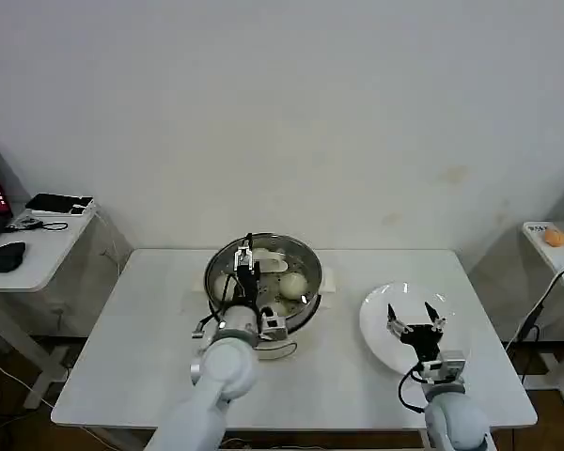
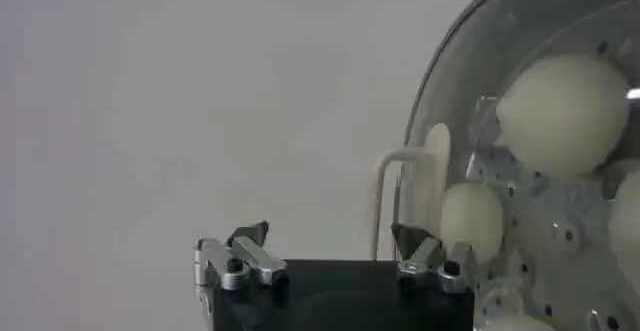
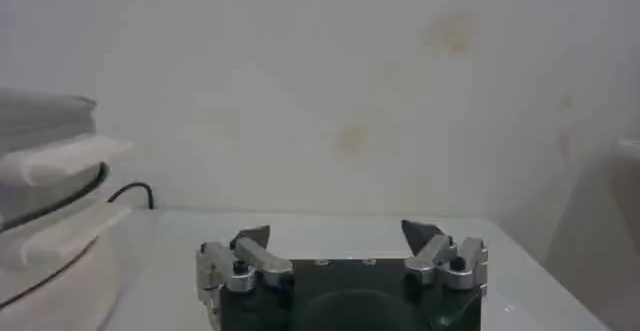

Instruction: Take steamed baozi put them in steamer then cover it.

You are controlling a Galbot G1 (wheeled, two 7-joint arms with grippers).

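Note:
The steamer (image 1: pixel 263 271), a shiny steel pot on a cream-white base, stands at the back middle of the white table. Pale steamed baozi (image 1: pixel 292 285) lie inside on its perforated tray (image 2: pixel 560 225). In the left wrist view one large baozi (image 2: pixel 565 113) and a smaller one (image 2: pixel 472 218) show, with others cut off at the edge. My left gripper (image 1: pixel 248 256) hovers over the pot's left side, open and holding nothing (image 2: pixel 332 248). My right gripper (image 1: pixel 415 312) is open and empty (image 3: pixel 340 238), above a round white plate (image 1: pixel 381 329) on the right.
A cream handle (image 2: pixel 400 188) sticks out from the steamer's side. A dark cable (image 1: pixel 280 352) runs from its base. Side tables stand off to the left (image 1: pixel 38 249) and right (image 1: pixel 555 246). Bare tabletop lies in front of the pot and between pot and plate.

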